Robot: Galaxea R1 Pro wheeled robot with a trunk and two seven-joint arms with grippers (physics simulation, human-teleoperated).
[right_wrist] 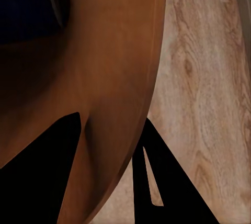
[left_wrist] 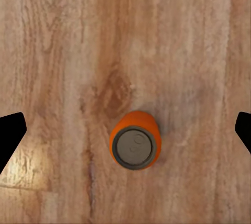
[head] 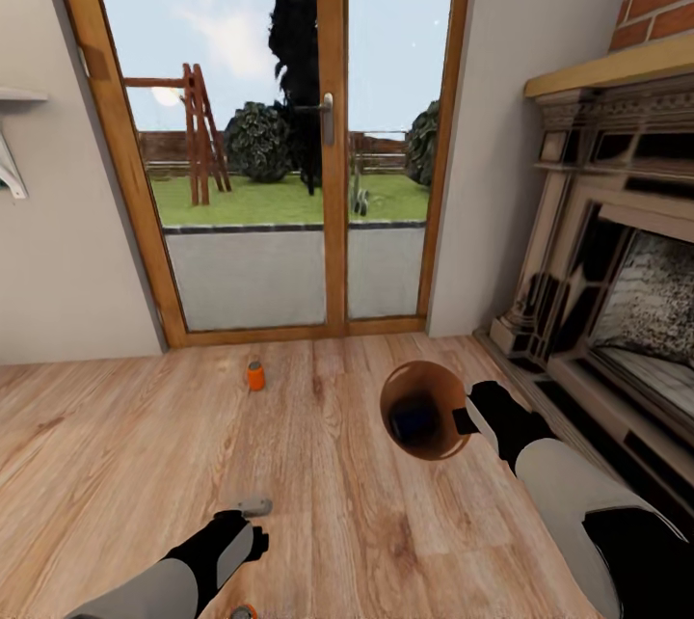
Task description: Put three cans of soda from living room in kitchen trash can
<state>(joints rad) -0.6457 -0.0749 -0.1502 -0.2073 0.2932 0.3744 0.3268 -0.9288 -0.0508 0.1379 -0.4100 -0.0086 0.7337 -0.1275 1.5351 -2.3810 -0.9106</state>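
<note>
Head view: right gripper (head: 469, 419) clamping smooth round bin (head: 424, 410) rim | left gripper (left_wrist: 125, 132) spreading wide above orange can (left_wrist: 135, 140) on grained planks (left_wrist: 157, 35) | second can (head: 254, 375) standing near glass doors (head: 280, 127)

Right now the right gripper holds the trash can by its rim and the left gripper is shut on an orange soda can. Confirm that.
Not quite. The right gripper does hold the trash can by its rim, but the left gripper is open: in the left wrist view its fingers stand wide apart, clear of the orange soda can standing on the floor.
</note>
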